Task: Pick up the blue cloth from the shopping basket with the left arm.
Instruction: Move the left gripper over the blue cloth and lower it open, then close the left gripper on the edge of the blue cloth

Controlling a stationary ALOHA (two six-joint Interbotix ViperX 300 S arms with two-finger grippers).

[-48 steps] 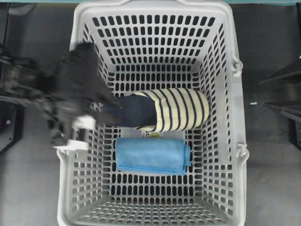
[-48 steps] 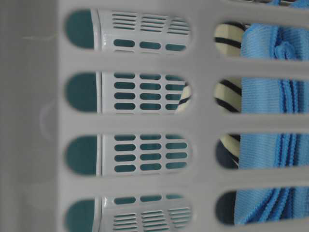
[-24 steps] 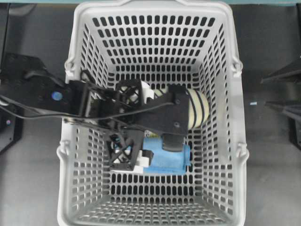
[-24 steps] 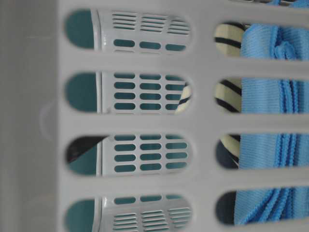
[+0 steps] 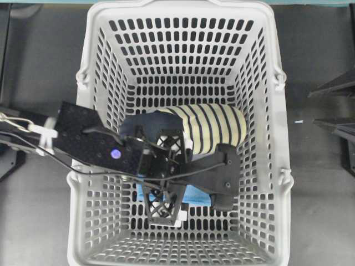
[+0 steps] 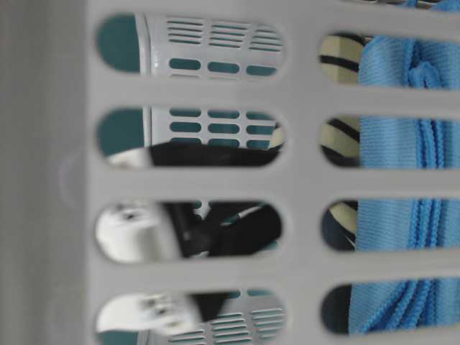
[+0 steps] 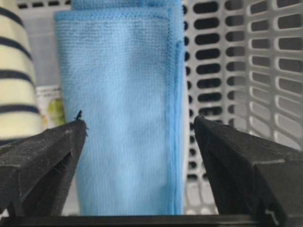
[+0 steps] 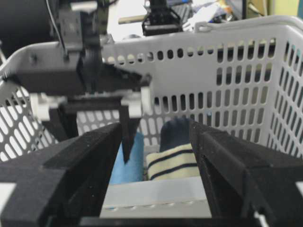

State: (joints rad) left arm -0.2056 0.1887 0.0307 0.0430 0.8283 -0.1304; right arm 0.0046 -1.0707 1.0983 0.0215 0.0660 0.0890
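The blue cloth [image 7: 125,109] lies folded on the floor of the grey shopping basket [image 5: 266,166], beside the striped roll [image 5: 213,127]. In the overhead view the left arm covers most of the cloth [image 5: 195,195]. My left gripper [image 7: 139,119] is open above the cloth, with one fingertip on each side of it and not touching it. From overhead the left gripper [image 5: 166,174] hangs inside the basket. My right gripper [image 8: 156,137] is open and empty outside the basket, looking over its rim at the cloth [image 8: 129,163].
The striped roll [image 7: 16,71] lies close along the cloth's one long edge. A small printed label [image 7: 49,106] lies between them. The slotted basket floor [image 7: 236,71] shows on the cloth's other side. Black parts of the right arm [image 5: 338,88] stay at the right edge.
My left arm has swung into the basket and moved toward its near end. Its open gripper has come down over the blue cloth and now shows through the wall slots in the table-level view.
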